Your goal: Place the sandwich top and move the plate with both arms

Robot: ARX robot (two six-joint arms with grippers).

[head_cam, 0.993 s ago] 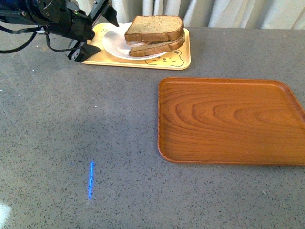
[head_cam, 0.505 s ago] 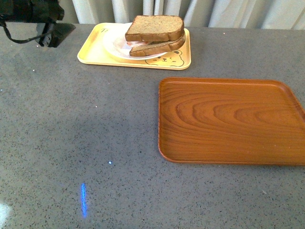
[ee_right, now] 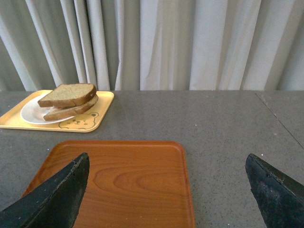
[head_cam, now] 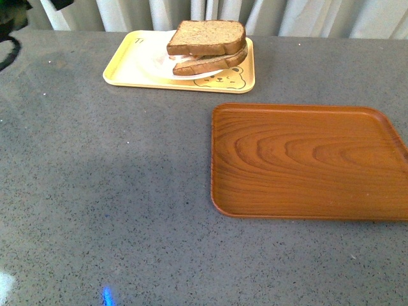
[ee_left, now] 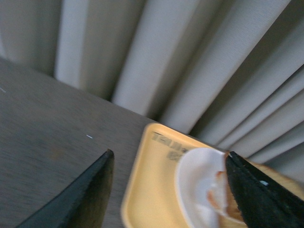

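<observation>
The sandwich top lies on a lower slice on the white plate, at the table's far side. It also shows in the right wrist view, with the plate under it. My left gripper is open and empty, up and to the left of the plate, touching nothing. Only a dark piece of the left arm shows in the front view's top left corner. My right gripper is open and empty over the near end of the wooden tray, well away from the sandwich.
The plate stands on a pale yellow bear tray, also in the left wrist view. A brown wood-grain tray lies at the right, nearer to me, seen too in the right wrist view. Grey curtains hang behind the table.
My left arm has drawn back from the plate's left edge, up and to the left, almost out of the front view. The sandwich and plate have not moved.
</observation>
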